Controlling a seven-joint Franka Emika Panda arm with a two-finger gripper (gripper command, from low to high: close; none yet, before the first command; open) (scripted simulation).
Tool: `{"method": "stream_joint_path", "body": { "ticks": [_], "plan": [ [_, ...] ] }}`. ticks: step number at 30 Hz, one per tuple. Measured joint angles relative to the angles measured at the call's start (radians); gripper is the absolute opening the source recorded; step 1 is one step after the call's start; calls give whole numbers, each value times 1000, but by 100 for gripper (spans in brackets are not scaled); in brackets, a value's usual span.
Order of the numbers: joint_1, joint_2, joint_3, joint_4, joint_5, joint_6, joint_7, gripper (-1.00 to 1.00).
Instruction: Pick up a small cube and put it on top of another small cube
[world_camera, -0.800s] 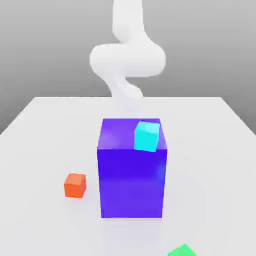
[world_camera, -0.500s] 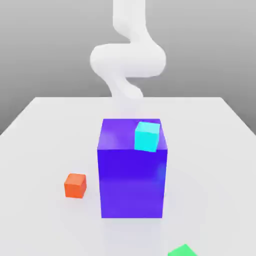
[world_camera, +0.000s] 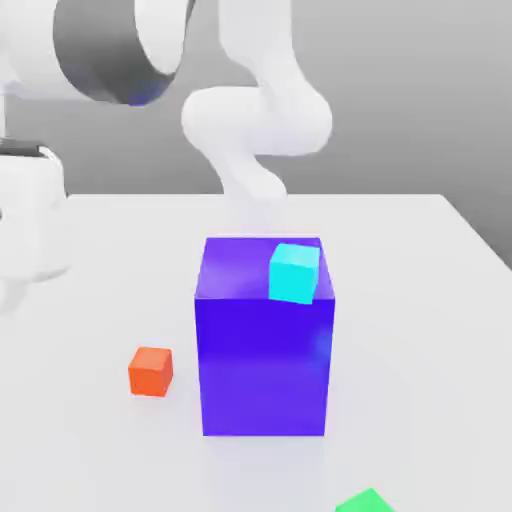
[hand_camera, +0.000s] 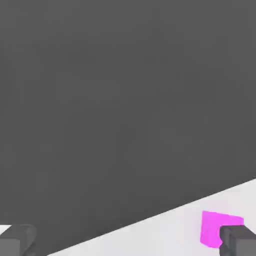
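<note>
arm (world_camera: 255, 120): white, rounded, glossy links | joint ring — grey band, seemingly bluish inside | fingertips (hand_camera: 17, 240) — dark grey, blocky

White tabletop (world_camera: 420, 300), plain grey backdrop (world_camera: 420, 90), even soft light.

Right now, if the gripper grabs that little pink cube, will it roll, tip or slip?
The pink cube looks flat-faced and sharp-edged, so it should sit still rather than roll. It seems rigid, so it probably won't squash. Its plain, smooth-looking sides might slip unless the open gripper closes squarely across two opposite faces.
</note>
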Motion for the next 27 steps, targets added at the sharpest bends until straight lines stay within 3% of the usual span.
{"method": "stream_joint_path", "body": {
  "ticks": [9, 13, 14, 20, 27],
  "plan": [
    [-126, 331, -16, 74, 74, 50, -76, 0],
    [-167, 476, 19, 111, 113, 137, -104, 0],
    [-174, 498, 26, 116, 119, 153, -108, -100],
    [-176, 510, 30, 119, 124, 160, -113, -100],
    [-70, 341, 19, 51, 65, 59, -46, -100]
  ]
}}
